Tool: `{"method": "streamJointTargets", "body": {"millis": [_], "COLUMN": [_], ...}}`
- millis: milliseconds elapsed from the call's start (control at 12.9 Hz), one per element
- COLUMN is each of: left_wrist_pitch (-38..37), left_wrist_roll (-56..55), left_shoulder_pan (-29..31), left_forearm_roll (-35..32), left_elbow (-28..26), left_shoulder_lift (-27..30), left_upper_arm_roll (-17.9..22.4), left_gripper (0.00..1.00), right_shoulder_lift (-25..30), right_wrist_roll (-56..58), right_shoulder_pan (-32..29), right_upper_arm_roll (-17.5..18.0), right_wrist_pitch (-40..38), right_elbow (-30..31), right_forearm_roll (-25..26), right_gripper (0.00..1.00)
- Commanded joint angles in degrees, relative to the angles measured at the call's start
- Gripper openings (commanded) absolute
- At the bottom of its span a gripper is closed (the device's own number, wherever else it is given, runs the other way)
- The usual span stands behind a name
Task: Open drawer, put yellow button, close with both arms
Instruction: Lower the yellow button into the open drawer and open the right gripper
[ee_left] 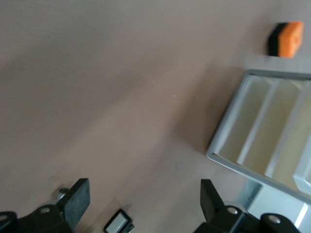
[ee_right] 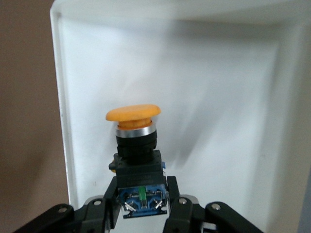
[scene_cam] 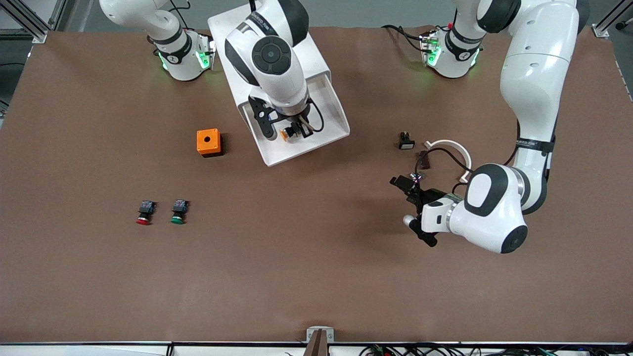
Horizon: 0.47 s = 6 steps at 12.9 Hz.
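Note:
The white cabinet [scene_cam: 316, 54] stands between the arms' bases with its top drawer [scene_cam: 301, 151] pulled out toward the front camera. My right gripper [scene_cam: 292, 129] is over the open drawer, shut on the yellow button [scene_cam: 287, 133]. In the right wrist view the fingers [ee_right: 109, 196] clamp the button's blue rear block, and its yellow cap [ee_right: 133, 114] points sideways over the white drawer floor [ee_right: 218, 97]. My left gripper [scene_cam: 406, 190] is open and empty over the table toward the left arm's end. Its fingers [ee_left: 77, 199] stand wide apart.
An orange box [scene_cam: 208, 142] sits beside the drawer toward the right arm's end. A red button [scene_cam: 144, 212] and a green button [scene_cam: 178, 211] lie nearer the front camera. A small black part [scene_cam: 406, 142] and a white ring [scene_cam: 452, 153] lie by the left gripper.

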<state>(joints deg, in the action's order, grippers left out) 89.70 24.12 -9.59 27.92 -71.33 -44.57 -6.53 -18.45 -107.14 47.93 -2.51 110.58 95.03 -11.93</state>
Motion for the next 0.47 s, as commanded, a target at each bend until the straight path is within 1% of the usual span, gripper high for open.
{"method": "streamJointTargets", "body": {"millis": [0,78,155,233,311,389], "left_wrist_pitch": [3.4,4.6,6.0,6.8,7.6,8.4], "left_wrist_roll": [-10.6,-15.0,-19.5,-23.1,-26.2,-30.4], "left_shoulder_pan": [-4.3,-6.8,-8.7,-10.3,-11.5,-13.0], "left_forearm_roll": [-5.5,-9.5,-14.0,-16.6,-17.7,-18.0], "left_elbow": [-0.7,-0.7,-0.7,-0.7,-0.7,-0.6], "left_shoulder_lift": [3.9,4.7,5.6,5.9,5.9,5.8], "left_upper_arm_roll": [0.5,0.8,0.8,0.8,0.8,1.0], "left_gripper": [1.0,1.0,1.0,1.0,1.0,1.0], "right_shoulder_lift": [-1.4,-1.5,-1.5,-1.5,-1.3,-1.2], "right_wrist_roll": [-0.6,-0.6,-0.7,-0.7,-0.9,-0.7], "right_shoulder_pan": [1.0,1.1,1.1,1.1,1.1,0.9], "right_upper_arm_roll": [-0.7,-0.7,-0.7,-0.7,-0.7,-0.8], "right_wrist_pitch": [-0.4,-0.4,-0.4,-0.6,-0.8,-1.5], "right_elbow": [-1.5,-1.5,-1.5,-1.5,-1.9,-2.9], "right_forearm_roll": [-1.0,-1.0,-1.0,-1.0,-1.0,-0.9], "right_gripper": [0.37,0.38,0.5,0.73,1.0,1.0]}}
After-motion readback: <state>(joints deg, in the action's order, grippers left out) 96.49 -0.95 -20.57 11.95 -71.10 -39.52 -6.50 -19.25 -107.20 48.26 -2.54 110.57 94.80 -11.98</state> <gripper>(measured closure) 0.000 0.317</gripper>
